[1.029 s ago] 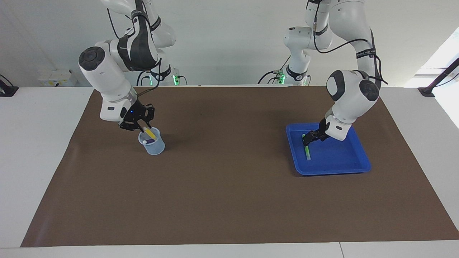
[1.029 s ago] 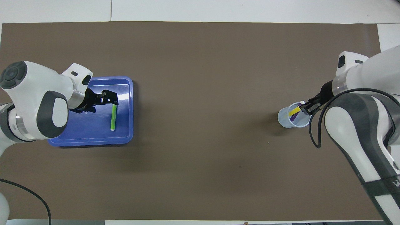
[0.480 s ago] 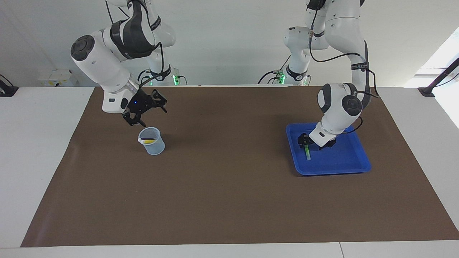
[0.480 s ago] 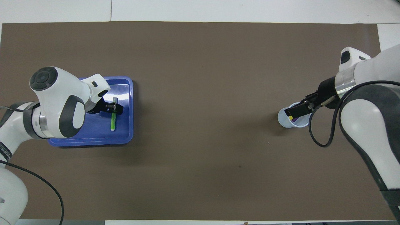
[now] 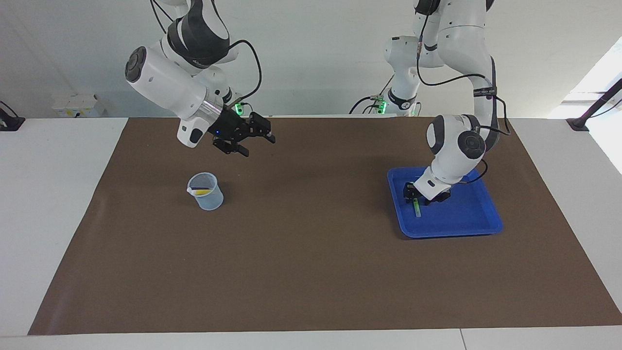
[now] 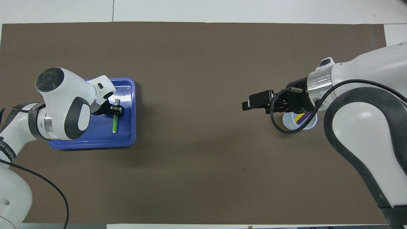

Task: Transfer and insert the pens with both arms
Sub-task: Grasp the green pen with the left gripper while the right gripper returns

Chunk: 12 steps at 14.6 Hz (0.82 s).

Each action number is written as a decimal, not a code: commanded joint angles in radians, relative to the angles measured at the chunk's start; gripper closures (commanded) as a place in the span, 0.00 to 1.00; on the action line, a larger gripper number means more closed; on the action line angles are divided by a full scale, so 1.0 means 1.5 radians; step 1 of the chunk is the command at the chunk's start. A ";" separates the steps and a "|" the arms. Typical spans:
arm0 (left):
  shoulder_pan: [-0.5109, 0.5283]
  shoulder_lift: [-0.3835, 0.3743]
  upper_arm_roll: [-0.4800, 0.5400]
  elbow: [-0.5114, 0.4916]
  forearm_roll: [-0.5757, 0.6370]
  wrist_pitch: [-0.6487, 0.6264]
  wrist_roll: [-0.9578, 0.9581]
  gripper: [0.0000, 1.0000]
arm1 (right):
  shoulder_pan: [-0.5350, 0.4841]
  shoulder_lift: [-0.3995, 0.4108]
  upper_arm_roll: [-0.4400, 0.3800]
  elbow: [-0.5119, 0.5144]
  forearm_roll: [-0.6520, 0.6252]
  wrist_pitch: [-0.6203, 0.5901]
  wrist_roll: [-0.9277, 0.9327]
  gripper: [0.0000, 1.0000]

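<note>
The green pen (image 6: 115, 122) lies flat in the blue tray (image 6: 125, 141), toward the left arm's end of the table, its length running nearer-to-farther from the robots. Its pale cap end is the end farther from the robots. The tray holds nothing else that can be seen.

The left gripper (image 5: 413, 193) is down in the tray at the pen's end farther from the robots, its fingers set on either side of the pen. Whether they are already pinching the pen or only bracketing it cannot be told; the wrist hides the fingertips in the facing view, and from overhead the contact is not clear.

The yellow pen (image 6: 299, 118) and the purple pen (image 6: 304, 117) stand slanted inside the clear plastic cup (image 5: 212, 200), side by side, toward the right arm's end of the table. The cup stands upright on the brown mat (image 5: 311, 272). In the facing view a pale cap end rests at the cup's rim.

The right gripper (image 5: 260, 138) is raised in the air, over bare mat beside the cup, toward the middle of the table. Its fingers are spread apart and hold nothing. From overhead the right arm's wrist covers part of the cup's rim.

A printed band on the left arm's lower link carries lettering at the edge of the overhead view, but it is too small to read.
</note>
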 commanded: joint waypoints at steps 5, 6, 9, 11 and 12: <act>-0.002 0.011 0.005 0.013 0.009 -0.002 0.005 1.00 | 0.036 -0.027 0.001 -0.057 0.094 0.074 0.091 0.00; -0.001 0.013 0.005 0.017 0.009 -0.003 0.005 1.00 | 0.041 -0.027 0.001 -0.059 0.096 0.080 0.095 0.00; 0.004 0.015 0.004 0.046 0.005 -0.044 0.004 1.00 | 0.043 -0.034 0.000 -0.075 0.144 0.094 0.101 0.00; 0.008 0.014 0.004 0.082 0.001 -0.095 0.000 1.00 | 0.044 -0.034 0.000 -0.078 0.150 0.105 0.101 0.00; 0.015 0.013 0.004 0.098 -0.003 -0.124 -0.002 1.00 | 0.045 -0.034 0.000 -0.078 0.150 0.108 0.102 0.00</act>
